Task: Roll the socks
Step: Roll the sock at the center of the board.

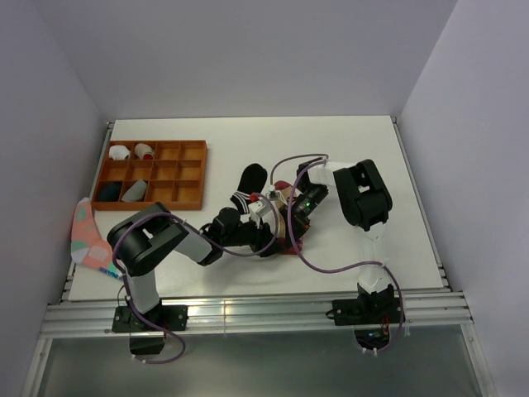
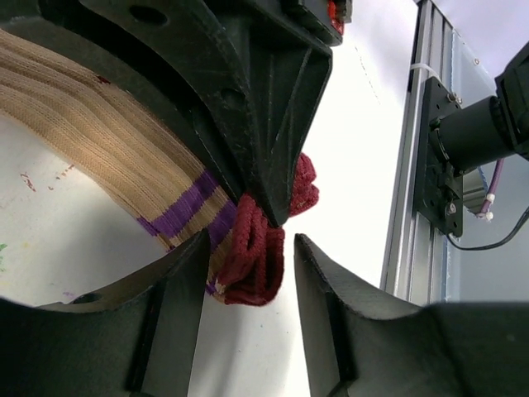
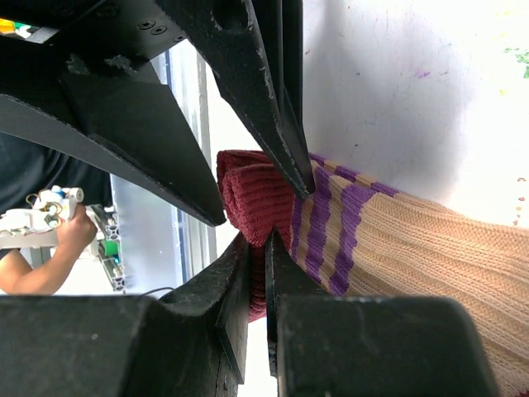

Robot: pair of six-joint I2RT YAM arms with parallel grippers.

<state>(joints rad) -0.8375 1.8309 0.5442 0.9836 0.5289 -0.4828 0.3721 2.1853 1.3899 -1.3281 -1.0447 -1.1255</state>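
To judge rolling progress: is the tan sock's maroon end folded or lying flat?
Folded: the tan sock's maroon end shows stacked layers, pinched in the shut right gripper.

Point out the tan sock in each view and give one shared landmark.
Top: tan sock at centre, mostly hidden, only a tan and maroon bit showing.
Left wrist: runs from upper left down to centre.
Right wrist: lower right.
Landmark: purple stripes beside its maroon end, in both wrist views only.
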